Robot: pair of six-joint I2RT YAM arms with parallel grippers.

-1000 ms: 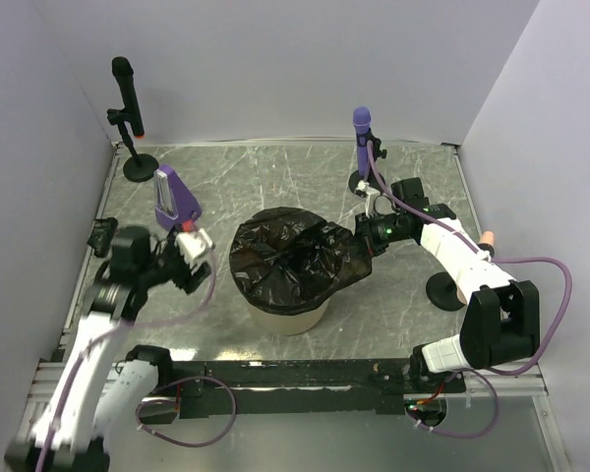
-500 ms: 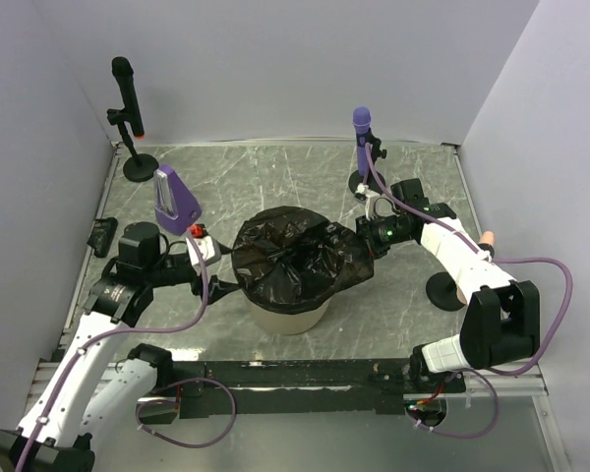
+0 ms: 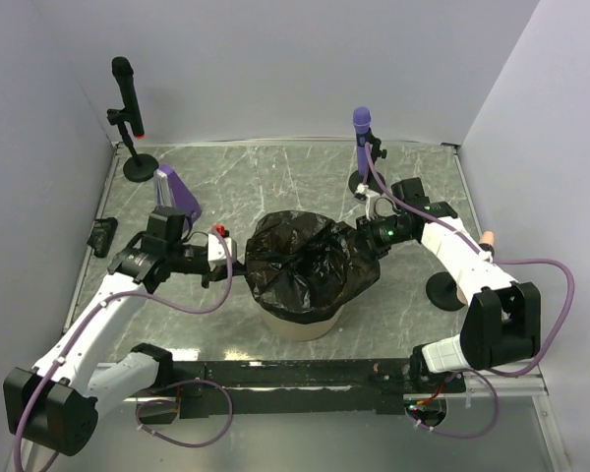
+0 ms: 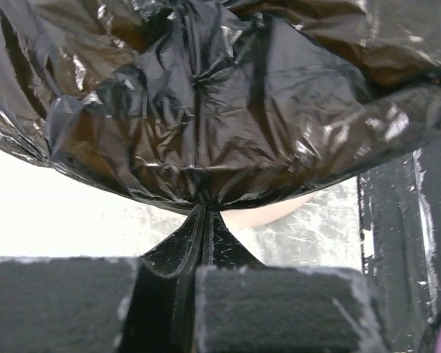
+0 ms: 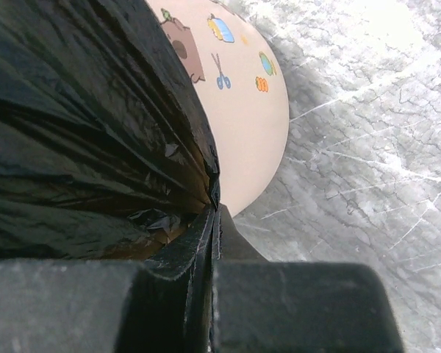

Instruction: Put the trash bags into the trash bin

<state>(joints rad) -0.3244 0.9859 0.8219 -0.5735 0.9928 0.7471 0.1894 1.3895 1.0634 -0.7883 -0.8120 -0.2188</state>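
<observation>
A glossy black trash bag [image 3: 305, 264] lies spread over the top of the tan trash bin [image 3: 300, 323] in the middle of the table. My left gripper [image 3: 238, 269] is shut on the bag's left edge, its tips pinching the film [image 4: 204, 206]. At the right edge, my right gripper [image 3: 370, 239] is shut on the bag too, the film gathered at its tips [image 5: 214, 198]. The bin's beige side with small cartoon prints [image 5: 235, 81] shows beside the bag [image 5: 81, 125] in the right wrist view. The bin's inside is hidden under the plastic.
A black microphone on a round stand [image 3: 130, 118] is at the back left, a purple-headed one [image 3: 362, 147] at the back right. A purple wedge-shaped object [image 3: 175, 192] sits left of the bin. A round black base [image 3: 442, 290] lies near the right arm.
My left arm swung right to the bag's left edge and its gripper went from open to shut on the film. The bag has bunched narrower and shifted slightly right. The right gripper kept its hold.
</observation>
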